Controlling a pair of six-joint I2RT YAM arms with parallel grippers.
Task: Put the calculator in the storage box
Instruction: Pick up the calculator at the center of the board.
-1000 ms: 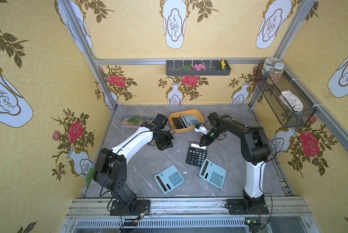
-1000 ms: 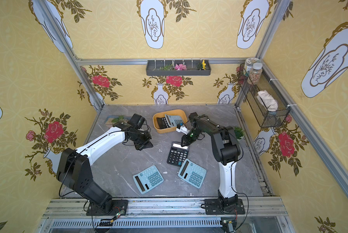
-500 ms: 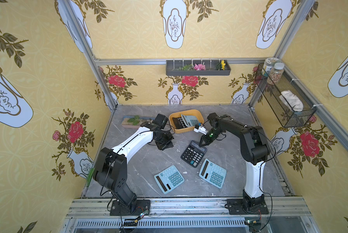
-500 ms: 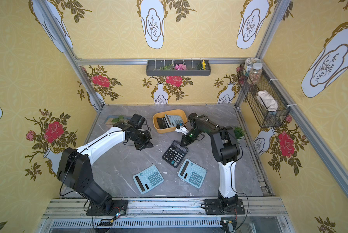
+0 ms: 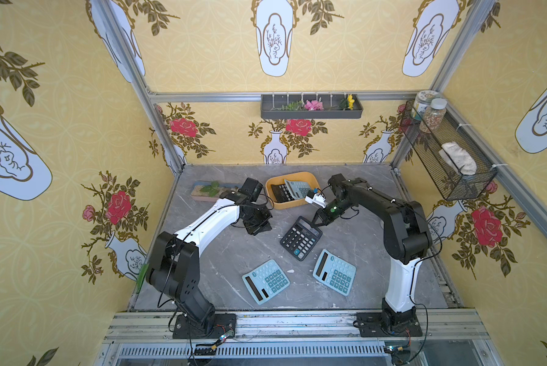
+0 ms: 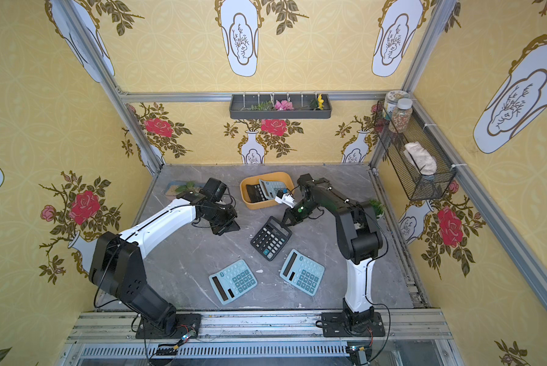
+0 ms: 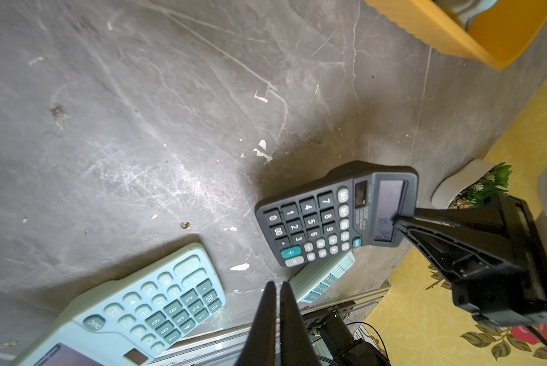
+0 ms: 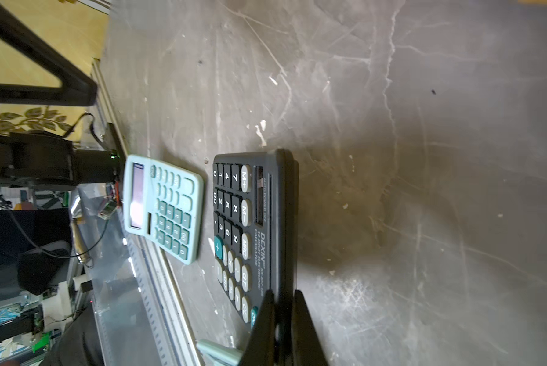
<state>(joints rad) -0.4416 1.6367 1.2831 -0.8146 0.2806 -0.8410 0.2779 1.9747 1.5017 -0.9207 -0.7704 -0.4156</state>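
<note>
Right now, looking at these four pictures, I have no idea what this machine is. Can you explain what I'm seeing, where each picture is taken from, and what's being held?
These are two robot arms bolted at the front of a grey table, each ending in a two-finger gripper. Two pictures look down on the whole scene from above. The other two come from a small camera on each arm's wrist. On the table lie two light blue calculators, and a black calculator is held up off it. The orange storage box at the back already holds two more calculators. The right gripper is shut on the display end of the black calculator. The left gripper is shut and holds nothing.
</note>
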